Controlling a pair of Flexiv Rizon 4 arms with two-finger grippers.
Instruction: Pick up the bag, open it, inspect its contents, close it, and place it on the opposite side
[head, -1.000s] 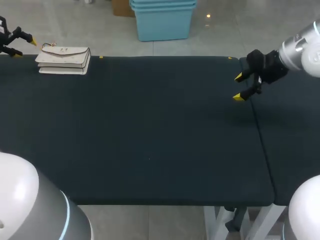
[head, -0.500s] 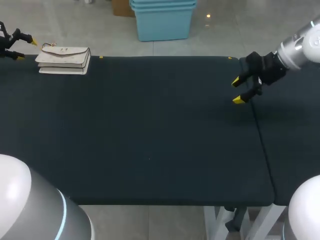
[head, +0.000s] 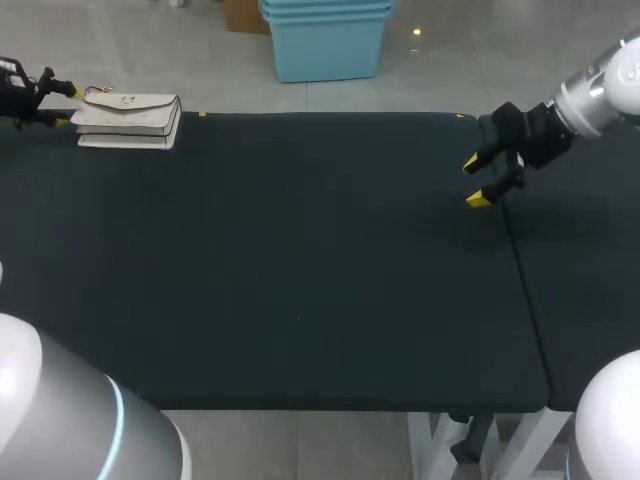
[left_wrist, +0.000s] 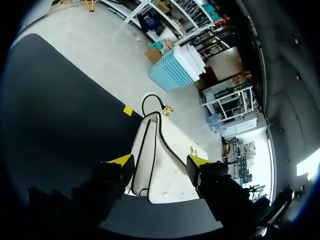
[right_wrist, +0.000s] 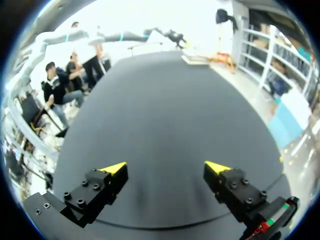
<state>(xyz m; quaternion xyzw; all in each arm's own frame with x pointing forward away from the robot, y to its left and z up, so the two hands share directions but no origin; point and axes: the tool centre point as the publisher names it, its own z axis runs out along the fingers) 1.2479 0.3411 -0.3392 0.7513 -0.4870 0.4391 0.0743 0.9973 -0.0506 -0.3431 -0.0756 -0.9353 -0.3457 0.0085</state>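
Cream leather-look material forms the rectangular handbag (head: 130, 118), which lies flat at the far left corner of the dark cloth-covered counter (head: 300, 260). A thin black strap (left_wrist: 159, 131) loops out beyond the far edge of the handbag, and a small gold-coloured fitting (left_wrist: 166, 110) is seen at its far end.

**Step in hand: pick-up, approach phase**

- The left pincer (head: 68, 107) is positioned at the left end of the handbag. In the left wrist view its yellow-tipped fingers (left_wrist: 122, 160) are spread wide, with the near end of the handbag lying between them. Firm contact on both sides is not shown, so the handbag is judged not yet gripped.
- The right pincer (head: 474, 181) hangs above the far right part of the counter, well apart from the handbag. Its fingers (right_wrist: 116, 167) are spread wide and nothing is held between them.
- The handbag is closed. Opening, inspection, closing and transfer to the right side are all judged outstanding.

**Next move: requirements**

1. The left pincer is to be closed squarely across the end of the handbag, so that both tips bear on it.
2. The strap should be kept clear of the tips, since a loose cord caught under one tip may let the handbag slip.
3. The handbag is then to be lifted level and carried toward the middle of the counter, where the right pincer can be brought to the flap.
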